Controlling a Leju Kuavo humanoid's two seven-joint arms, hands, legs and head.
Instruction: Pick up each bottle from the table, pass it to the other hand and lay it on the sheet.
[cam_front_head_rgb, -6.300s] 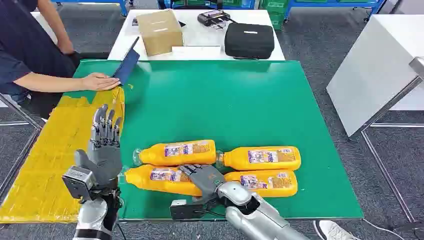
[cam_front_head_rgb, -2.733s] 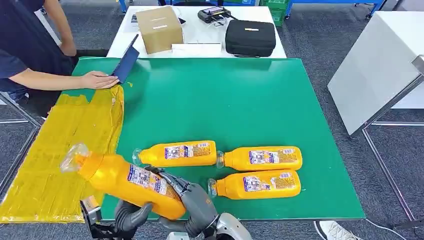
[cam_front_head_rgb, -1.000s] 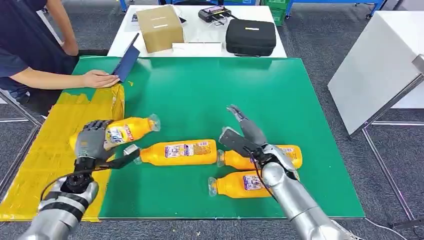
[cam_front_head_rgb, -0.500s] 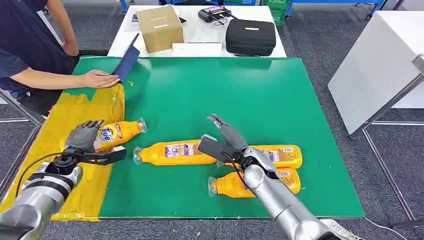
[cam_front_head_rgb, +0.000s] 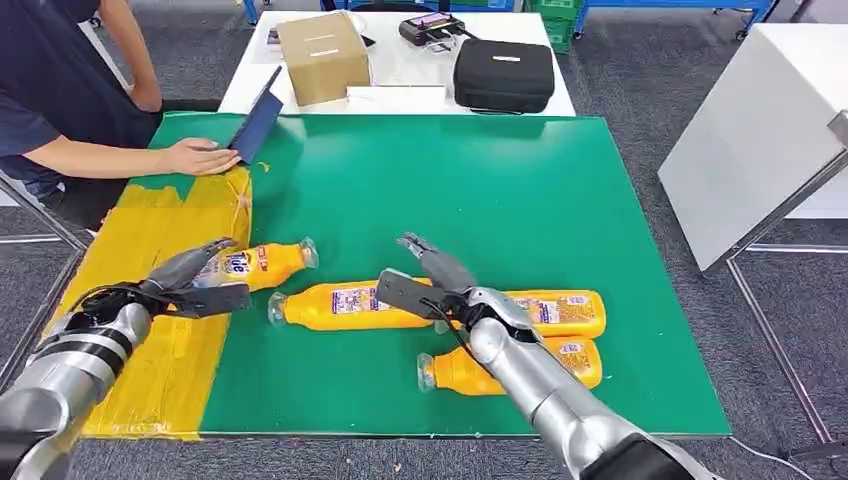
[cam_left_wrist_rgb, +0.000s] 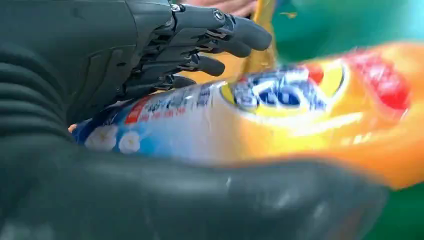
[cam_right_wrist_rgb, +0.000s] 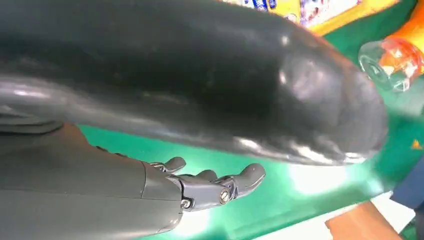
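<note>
The first bottle (cam_front_head_rgb: 252, 266) was laid at the yellow sheet's (cam_front_head_rgb: 130, 330) edge, neck over the green mat (cam_front_head_rgb: 480, 190); it had been carried higher half a second before. The left hand (cam_front_head_rgb: 190, 282) was open, fingers spread around the bottle's base. The right hand (cam_front_head_rgb: 425, 285), fingers apart and empty, had risen over the next bottle (cam_front_head_rgb: 345, 305). One placement was judged nearly complete.

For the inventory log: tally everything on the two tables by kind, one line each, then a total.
Orange bottles: 4
Yellow sheet: 1
Cardboard box: 1
Black case: 1
Dark tablet: 1
Black controller: 1
Total: 9
</note>
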